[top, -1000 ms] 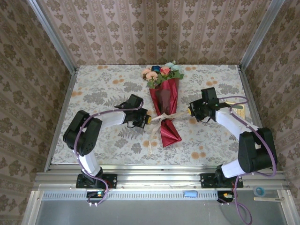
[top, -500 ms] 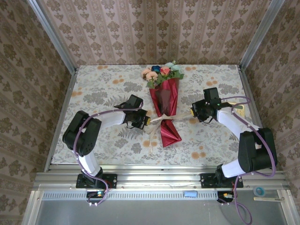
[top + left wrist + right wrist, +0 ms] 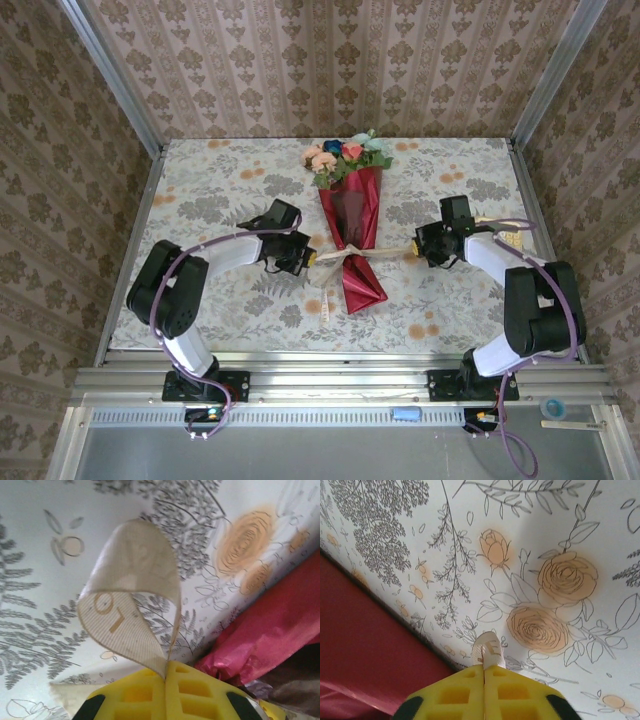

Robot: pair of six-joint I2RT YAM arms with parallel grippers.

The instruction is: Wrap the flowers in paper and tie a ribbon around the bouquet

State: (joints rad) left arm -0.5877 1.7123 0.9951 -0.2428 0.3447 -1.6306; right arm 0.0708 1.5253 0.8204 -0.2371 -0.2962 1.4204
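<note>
Top external: looking down on a floral tablecloth [image 3: 200, 200] covering the whole table. Seeing the bouquet [image 3: 350, 215] lying flat mid-table, wide end pointing to the far edge, narrow tail pointing near. Noting the dark red paper [image 3: 360, 285] wrapping the stems as a cone, with the flowers [image 3: 345, 155] poking out at the far rim: pink, red, blue and teal heads plus green leaves. Seeing the cream ribbon [image 3: 347, 259] crossing the narrow part of the cone and stretching out to both sides, one loose tail trailing toward the near edge on the left. Finding the left gripper [image 3: 309, 258] just left of the cone and the right gripper [image 3: 411, 250] just right of it, each at a ribbon end. Left wrist: seeing yellow fingers [image 3: 195, 692] pressing together on the ribbon, a loop curling above them, red paper to the right. Right wrist: likewise seeing fingers [image 3: 452, 695] pinching tight on a short ribbon end, red paper at lower left.
</note>
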